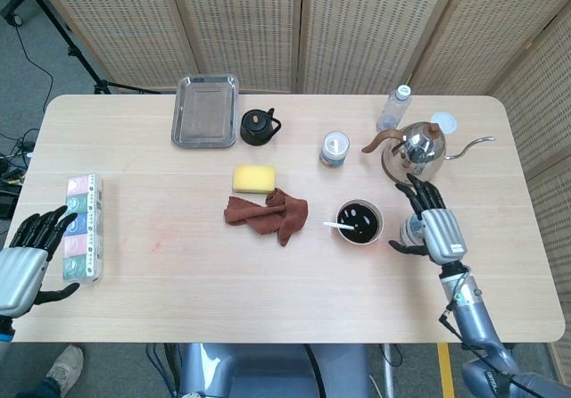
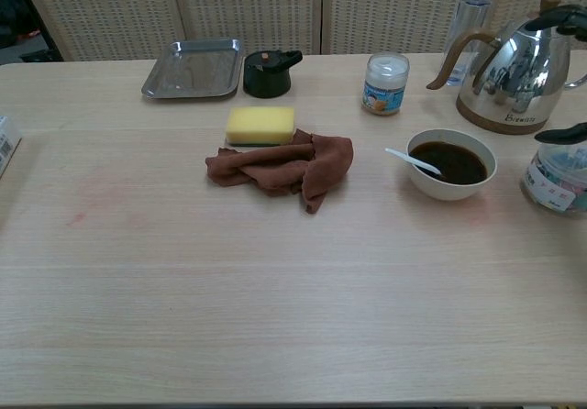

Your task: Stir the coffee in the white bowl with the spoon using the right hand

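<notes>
The white bowl (image 1: 359, 222) (image 2: 451, 164) of dark coffee stands right of the table's middle. A white spoon (image 1: 338, 227) (image 2: 412, 160) leans in it, its handle sticking out over the left rim. My right hand (image 1: 435, 222) is open, fingers spread, to the right of the bowl and apart from it; the chest view shows only its dark fingertips (image 2: 561, 134) at the right edge. My left hand (image 1: 27, 260) is open at the table's left edge, holding nothing.
A steel kettle (image 1: 416, 153) and a water bottle (image 1: 394, 107) stand behind the bowl, with a small clear container (image 2: 553, 177) by my right hand. A white jar (image 1: 335, 148), brown cloth (image 1: 268, 214), yellow sponge (image 1: 253, 179), black pot (image 1: 258, 128), metal tray (image 1: 205, 110) and tissue pack (image 1: 80, 228) lie further left.
</notes>
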Controlling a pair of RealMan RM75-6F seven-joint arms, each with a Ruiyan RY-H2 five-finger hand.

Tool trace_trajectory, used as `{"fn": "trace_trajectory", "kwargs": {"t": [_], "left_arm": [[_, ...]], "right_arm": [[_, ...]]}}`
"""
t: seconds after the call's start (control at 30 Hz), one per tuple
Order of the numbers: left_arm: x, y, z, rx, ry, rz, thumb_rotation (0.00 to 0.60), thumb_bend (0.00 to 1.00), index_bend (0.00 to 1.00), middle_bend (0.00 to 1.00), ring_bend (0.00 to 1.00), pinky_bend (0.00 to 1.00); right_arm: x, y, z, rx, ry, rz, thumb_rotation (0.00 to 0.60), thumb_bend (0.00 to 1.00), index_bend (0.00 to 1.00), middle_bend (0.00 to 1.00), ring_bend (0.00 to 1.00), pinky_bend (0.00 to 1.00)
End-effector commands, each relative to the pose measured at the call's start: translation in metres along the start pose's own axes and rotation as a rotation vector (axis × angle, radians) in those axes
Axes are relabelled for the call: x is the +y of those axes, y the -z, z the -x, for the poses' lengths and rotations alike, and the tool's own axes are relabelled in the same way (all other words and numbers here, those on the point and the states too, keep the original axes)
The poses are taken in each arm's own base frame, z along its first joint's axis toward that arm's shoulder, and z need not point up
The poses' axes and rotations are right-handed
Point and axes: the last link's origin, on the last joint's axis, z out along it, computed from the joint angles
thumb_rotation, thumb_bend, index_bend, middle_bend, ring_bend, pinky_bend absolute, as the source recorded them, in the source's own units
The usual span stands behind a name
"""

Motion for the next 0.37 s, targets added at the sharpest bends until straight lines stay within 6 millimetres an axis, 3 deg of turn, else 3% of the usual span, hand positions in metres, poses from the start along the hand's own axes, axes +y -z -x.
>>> {"fn": "trace_trajectory", "kwargs": {"t": [0.03,0.13,0.37], "left_arm": [[0.001,0.007,0.005,0.014,0.000,0.005,0.600,0.06,0.00,0.00,0.00,0.00],[0.000,0.013,0.012,0.008,0.000,-0.001,0.600,0.06,0.00,0.00,0.00,0.00],[-0.003,0.019,0.017,0.022,0.004,-0.004,0.600,0.06,0.00,0.00,0.00,0.00]], "right_arm": [[0.025,0.034,-0.020,0.040,0.210,-0.029,0.600,0.00,0.05,0.00,0.00,0.00],[0.040,0.064,-0.030,0.045,0.315,-0.023,0.600,0.00,0.02,0.00,0.00,0.00],[0.045,0.088,-0.038,0.008,0.340,0.035,0.600,0.00,0.01,0.00,0.00,0.00]]}}
